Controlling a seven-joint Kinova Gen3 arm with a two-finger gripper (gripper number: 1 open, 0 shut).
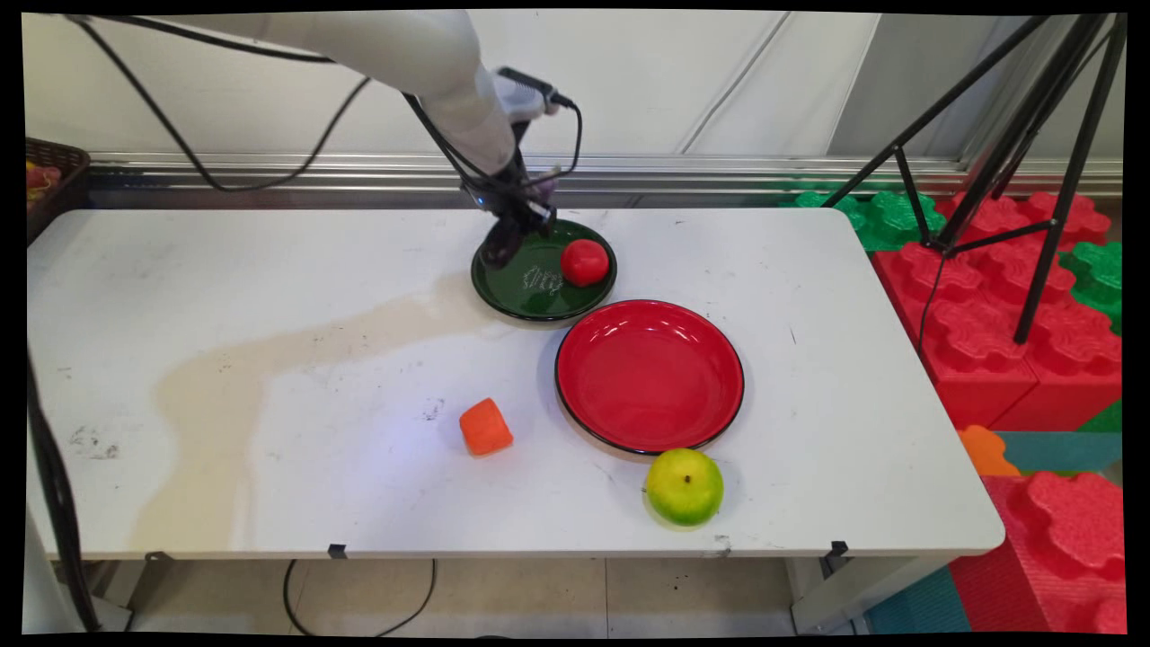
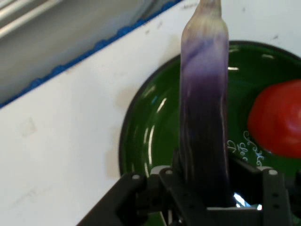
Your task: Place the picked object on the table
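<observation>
While the white arm [image 1: 422, 63] reaches in from the upper left with black cables hanging off it, a dark basket [image 1: 54, 180] sits at the far left edge, just past the white table [image 1: 269, 377]. The arm's pale brown shadow runs across the left half of the table top.

Next comes an orange block [image 1: 486, 427], lying alone near the middle of the table, toward the front.

Behind it, at the back of the table, is the green plate [image 1: 530, 301]. The black gripper [image 1: 508, 243] hangs over the left side of this plate. Its fingers are closed tight on a long purple eggplant [image 2: 204, 108], one finger on each side of it. The eggplant is dark purple by the fingers and turns pale, almost white, at its far end. In the hand view it sticks out over the plate's rim. I cannot tell if the eggplant touches the plate.

A red tomato [image 1: 585, 262] lies in the right part of the green plate, near the gripper but apart from it. Some small white writing shows on the plate beside the tomato.

A bigger red plate [image 1: 649, 376] sits just in front of the green plate and to its right, with nothing in it. A yellow-green apple [image 1: 685, 486] rests just beside the front rim of the red plate.

Off the right end of the table stand big red and green foam blocks [image 1: 1006, 296] and a black tripod [image 1: 1015, 144].
</observation>
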